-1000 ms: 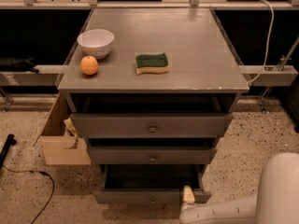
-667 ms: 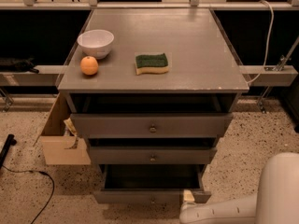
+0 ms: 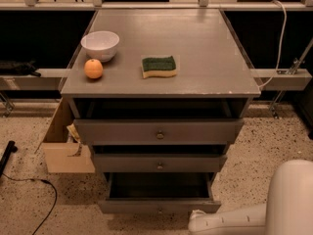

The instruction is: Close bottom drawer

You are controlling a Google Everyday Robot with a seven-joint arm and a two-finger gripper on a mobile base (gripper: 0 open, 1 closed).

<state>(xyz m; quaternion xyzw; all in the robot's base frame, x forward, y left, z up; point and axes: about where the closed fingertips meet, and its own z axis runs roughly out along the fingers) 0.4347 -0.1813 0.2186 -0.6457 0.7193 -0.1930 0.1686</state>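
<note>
The bottom drawer [image 3: 159,206] is the lowest of three grey drawers in the cabinet. It is pulled out the farthest, so its dark box [image 3: 159,185] shows, and a small round knob [image 3: 160,210] sits on its slim front panel. My gripper [image 3: 196,216] is at the end of the white arm, low at the bottom right. It is just below and in front of the drawer's right front corner.
The middle drawer [image 3: 160,163] and top drawer [image 3: 159,131] are also partly out. On the cabinet top [image 3: 205,58] are a white bowl [image 3: 100,44], an orange [image 3: 93,68] and a green sponge [image 3: 159,65]. A cardboard box [image 3: 63,148] stands at the cabinet's left, with a black cable [image 3: 29,185] on the floor.
The tip of the arm sits slightly lower by the drawer's right front corner. The bottom drawer has not visibly moved.
</note>
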